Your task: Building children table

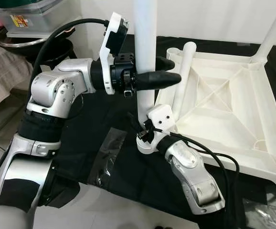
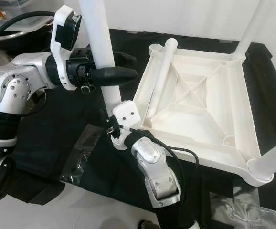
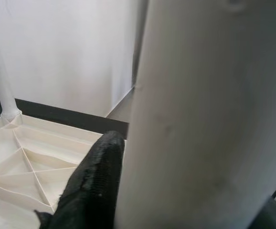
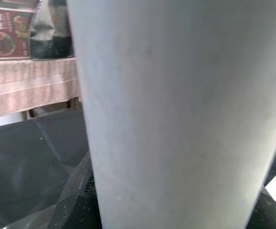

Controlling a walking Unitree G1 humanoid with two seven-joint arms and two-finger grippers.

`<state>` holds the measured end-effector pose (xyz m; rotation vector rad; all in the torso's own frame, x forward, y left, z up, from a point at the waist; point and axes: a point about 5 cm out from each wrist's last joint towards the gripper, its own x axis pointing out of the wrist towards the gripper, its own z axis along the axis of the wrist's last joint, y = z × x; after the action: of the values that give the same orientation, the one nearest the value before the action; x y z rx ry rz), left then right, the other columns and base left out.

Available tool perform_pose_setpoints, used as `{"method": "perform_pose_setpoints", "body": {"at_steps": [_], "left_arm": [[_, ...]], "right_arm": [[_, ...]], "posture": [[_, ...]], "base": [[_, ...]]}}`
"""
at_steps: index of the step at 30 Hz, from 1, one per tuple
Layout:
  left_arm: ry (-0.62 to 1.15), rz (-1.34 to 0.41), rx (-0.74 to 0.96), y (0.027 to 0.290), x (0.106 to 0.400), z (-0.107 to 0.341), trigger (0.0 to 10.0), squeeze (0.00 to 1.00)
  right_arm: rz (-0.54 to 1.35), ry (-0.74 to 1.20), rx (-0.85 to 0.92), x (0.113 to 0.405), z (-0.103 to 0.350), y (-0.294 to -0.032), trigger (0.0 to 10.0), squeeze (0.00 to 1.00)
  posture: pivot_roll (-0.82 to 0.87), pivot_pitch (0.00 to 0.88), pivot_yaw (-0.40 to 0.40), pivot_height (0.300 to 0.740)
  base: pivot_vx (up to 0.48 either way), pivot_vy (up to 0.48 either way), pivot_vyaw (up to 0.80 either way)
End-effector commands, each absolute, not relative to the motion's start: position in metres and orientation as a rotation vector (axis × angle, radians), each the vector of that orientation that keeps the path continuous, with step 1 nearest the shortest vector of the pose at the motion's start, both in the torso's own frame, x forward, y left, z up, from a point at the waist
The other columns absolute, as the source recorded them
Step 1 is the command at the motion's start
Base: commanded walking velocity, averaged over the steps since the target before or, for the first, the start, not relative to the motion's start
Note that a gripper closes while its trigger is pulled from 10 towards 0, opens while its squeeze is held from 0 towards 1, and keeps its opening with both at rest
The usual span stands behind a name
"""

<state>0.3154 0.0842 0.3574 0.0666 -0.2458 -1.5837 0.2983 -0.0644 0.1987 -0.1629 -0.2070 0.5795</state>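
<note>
An upturned white plastic table top (image 1: pixel 233 95) lies on a black cloth (image 1: pixel 95 119). One white leg (image 1: pixel 145 28) stands upright just off its near left corner, held by both grippers. My left gripper (image 1: pixel 175 70) is shut on the leg at mid height, one black finger on each side. My right gripper (image 1: pixel 143 139) is shut on the leg's lower end, close to the cloth. The same leg (image 4: pixel 176 109) looms close in the right wrist view. A second leg (image 1: pixel 182 76) lies loose in the table top. Another leg (image 1: pixel 274 31) stands in the far right corner socket.
A crumpled clear plastic bag (image 1: pixel 107 152) lies on the cloth by my left arm. A plastic storage box (image 1: pixel 28 19) and a metal bowl stand at the back left. A further leg (image 2: pixel 271 162) rises at the near right corner, with plastic wrap (image 2: pixel 238 210) below it.
</note>
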Motion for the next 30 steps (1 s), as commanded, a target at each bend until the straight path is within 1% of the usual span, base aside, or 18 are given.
{"method": "perform_pose_setpoints", "body": {"at_steps": [1,5,6,7,8,10,11,12,13,14,16,17,22,23,24,26,29,30], "left_arm": [[-0.242,-1.641,0.092,0.082,0.312,0.359,0.0,0.00],[-0.238,-1.646,0.099,0.081,0.314,0.359,0.0,0.00],[-0.237,-1.647,0.101,0.081,0.314,0.359,0.0,0.00],[-0.237,-1.647,0.101,0.081,0.314,0.359,0.0,0.00],[-0.236,-1.649,0.104,0.081,0.314,0.359,0.0,0.00],[-0.235,-1.653,0.106,0.080,0.315,0.360,0.0,0.00],[-0.232,-1.660,0.112,0.080,0.315,0.359,0.0,0.00],[-0.228,-1.667,0.115,0.079,0.315,0.359,0.0,0.00],[-0.222,-1.680,0.120,0.077,0.315,0.359,0.0,0.00],[-0.222,-1.680,0.120,0.077,0.315,0.359,0.0,0.00],[-0.210,-1.708,0.130,0.073,0.315,0.359,0.0,0.00],[-0.207,-1.715,0.134,0.072,0.315,0.359,0.0,0.00],[-0.207,-1.720,0.138,0.071,0.315,0.359,0.0,0.00],[-0.184,-1.772,0.163,0.059,0.314,0.359,0.0,0.00],[-0.184,-1.772,0.163,0.059,0.314,0.359,0.0,0.00],[-0.175,-1.813,0.179,0.048,0.312,0.361,0.0,0.00],[-0.177,-1.835,0.175,0.045,0.310,0.362,0.0,0.00],[-0.179,-1.881,0.160,0.041,0.305,0.364,0.0,0.00]], "right_arm": [[0.582,-0.132,-0.145,0.305,0.186,-0.067,10.0,0.00],[0.581,-0.155,-0.143,0.312,0.193,-0.077,10.0,0.00],[0.580,-0.158,-0.141,0.314,0.195,-0.080,10.0,0.04],[0.580,-0.158,-0.141,0.314,0.195,-0.080,10.0,0.04],[0.590,-0.163,-0.131,0.318,0.199,-0.085,10.0,1.00],[0.599,-0.167,-0.123,0.320,0.201,-0.088,10.0,1.00],[0.642,-0.174,-0.106,0.323,0.207,-0.092,10.0,1.00],[0.701,-0.182,-0.092,0.325,0.212,-0.094,10.0,1.00],[0.809,-0.192,-0.103,0.325,0.219,-0.096,10.0,1.00],[0.809,-0.192,-0.103,0.325,0.219,-0.096,10.0,1.00],[1.034,-0.213,-0.194,0.322,0.232,-0.101,10.0,1.00],[1.089,-0.216,-0.221,0.322,0.235,-0.103,10.0,1.00],[1.117,-0.218,-0.233,0.322,0.236,-0.104,10.0,1.00],[1.270,-0.217,-0.286,0.330,0.252,-0.104,10.0,0.00],[1.270,-0.217,-0.286,0.330,0.252,-0.104,10.0,0.00],[1.365,-0.218,-0.299,0.337,0.265,-0.101,10.0,0.00],[1.400,-0.216,-0.286,0.338,0.268,-0.099,10.0,0.00],[1.500,-0.196,-0.245,0.335,0.269,-0.096,10.0,0.00]], "posture": [[-0.09,0.150,0.044,0.740],[-0.08,0.151,0.038,0.740],[-0.08,0.151,0.038,0.740],[-0.08,0.151,0.038,0.740],[-0.08,0.151,0.038,0.740],[-0.08,0.151,0.038,0.740],[-0.08,0.151,0.040,0.740],[-0.08,0.151,0.040,0.740],[-0.07,0.151,0.044,0.740],[-0.07,0.151,0.044,0.740],[-0.07,0.151,0.045,0.740],[-0.07,0.151,0.045,0.740],[-0.07,0.151,0.045,0.740],[-0.06,0.154,0.055,0.740],[-0.06,0.154,0.055,0.740],[-0.06,0.156,0.056,0.740],[-0.06,0.157,0.054,0.740],[-0.06,0.158,0.054,0.740]], "base": [[0.000,0.000,0.00],[0.000,0.000,0.00],[0.000,0.000,0.00],[0.000,0.000,0.00],[0.000,0.000,0.00],[0.000,0.000,0.00],[0.000,0.000,0.00],[0.000,0.000,0.00],[0.000,0.000,0.00],[0.000,0.000,0.00],[0.000,0.000,0.00],[0.000,0.000,0.00],[0.000,0.000,0.00],[0.000,0.000,0.00],[0.000,0.000,0.00],[0.000,0.000,0.00],[0.000,0.000,0.00],[0.000,0.000,0.00]]}}
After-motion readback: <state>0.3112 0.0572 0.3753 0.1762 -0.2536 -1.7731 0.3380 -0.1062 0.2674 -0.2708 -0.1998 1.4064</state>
